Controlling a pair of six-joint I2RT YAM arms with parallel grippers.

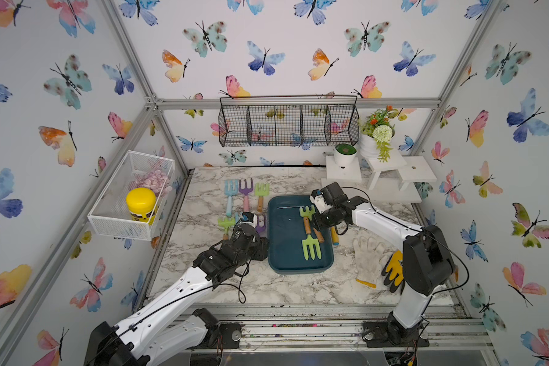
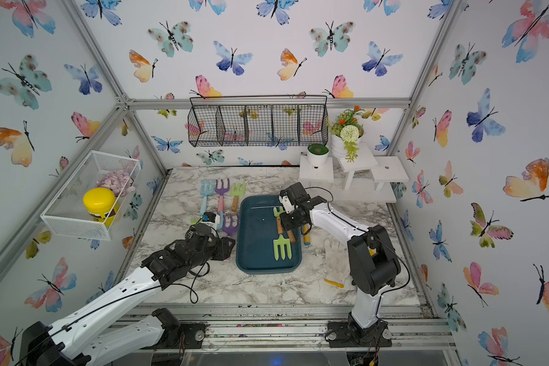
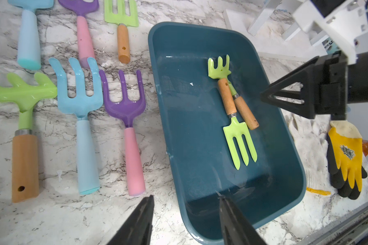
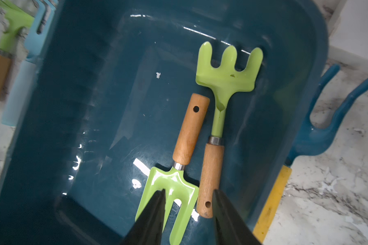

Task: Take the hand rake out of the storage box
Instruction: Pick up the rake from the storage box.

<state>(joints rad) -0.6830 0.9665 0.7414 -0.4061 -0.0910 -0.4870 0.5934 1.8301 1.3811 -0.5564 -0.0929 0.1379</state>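
Target right of centre: the green-headed, wooden-handled hand rake (image 4: pixel 219 118) lies inside the dark teal plastic storage box (image 4: pixel 94 106), just beside a green hand fork (image 4: pixel 189 131). Right claw (image 4: pixel 189 192) hovers over its handle end, half-spread, pinching nothing, seemingly set narrow to miss the fork. Left claw (image 3: pixel 185 198) spread, empty.

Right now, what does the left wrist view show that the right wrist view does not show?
Only the left wrist view shows the purple rake and the yellow-black glove, both on the table outside the storage box. Only the right wrist view shows the dark blue fork with a yellow handle, lying on the table beside the box. Both show the storage box holding the green hand rake and the green fork, side by side, heads pointing opposite ways.
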